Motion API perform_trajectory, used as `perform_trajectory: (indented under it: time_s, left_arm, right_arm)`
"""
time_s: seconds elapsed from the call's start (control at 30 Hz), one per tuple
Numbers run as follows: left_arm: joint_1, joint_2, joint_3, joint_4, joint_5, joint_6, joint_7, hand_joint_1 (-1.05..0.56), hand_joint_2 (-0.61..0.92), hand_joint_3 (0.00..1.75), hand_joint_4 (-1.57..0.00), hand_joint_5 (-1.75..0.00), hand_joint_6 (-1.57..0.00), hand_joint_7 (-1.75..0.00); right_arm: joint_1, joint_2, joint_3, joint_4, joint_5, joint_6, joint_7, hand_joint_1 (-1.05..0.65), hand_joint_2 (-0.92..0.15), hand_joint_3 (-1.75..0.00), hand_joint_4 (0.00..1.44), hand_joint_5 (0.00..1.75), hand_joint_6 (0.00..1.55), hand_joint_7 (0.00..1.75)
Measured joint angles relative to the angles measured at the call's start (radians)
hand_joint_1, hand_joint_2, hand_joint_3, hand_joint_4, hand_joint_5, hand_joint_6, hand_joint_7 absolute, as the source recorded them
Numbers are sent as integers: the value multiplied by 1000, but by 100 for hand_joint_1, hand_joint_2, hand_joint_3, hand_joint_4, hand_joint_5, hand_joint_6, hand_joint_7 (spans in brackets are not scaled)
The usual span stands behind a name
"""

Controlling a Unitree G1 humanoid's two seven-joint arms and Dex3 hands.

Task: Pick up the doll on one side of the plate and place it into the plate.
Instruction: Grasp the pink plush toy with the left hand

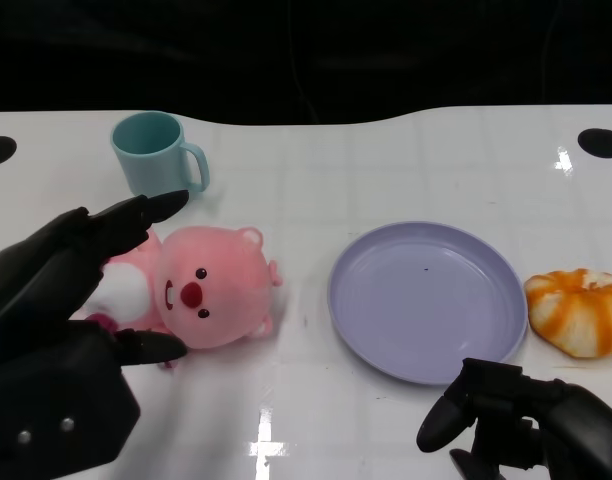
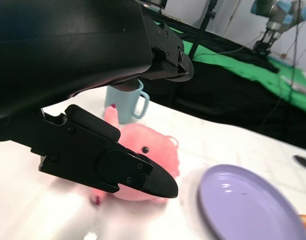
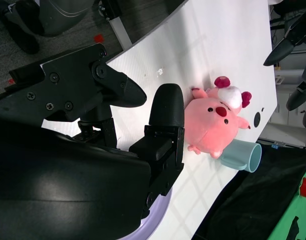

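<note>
Head view, fuzzy pink plush doll (image 1: pixel 211 287) below left hand (image 1: pixel 61 330) spread fingers (image 1: pixel 146 210), ungripped, smooth round lilac plate (image 1: pixel 426 300) beside.

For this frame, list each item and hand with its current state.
Doll: lying on the table, left of the plate, not lifted.
Plate: empty.
Cup: upright.
Bun: on the table beside the plate.
Left hand: open above the doll.
Right hand: holds nothing.

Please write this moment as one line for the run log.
phase: reach | left hand: open above pink doll, no grip | right hand: closed, idle | plate: empty | doll: left of plate
</note>
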Motion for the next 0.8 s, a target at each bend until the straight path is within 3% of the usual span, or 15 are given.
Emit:
perform_trajectory:
  time_s: [0.47, 0.8]
  left_arm:
    - [-259, 57, -219, 276, 354, 49, -50, -71, 90, 1, 0, -31, -18, -3]
    - [-404, 50, -326, 514, 454, 8, -69, -72, 88, 0, 0, -33, -22, -2]
  right_arm:
    - [2, 0, -1, -2, 0, 10, -4, -17, -72, -87, 60, 168, 53, 130]
    - [11, 0, 1, -6, 0, 11, -5, -18, -72, -87, 60, 168, 54, 129]
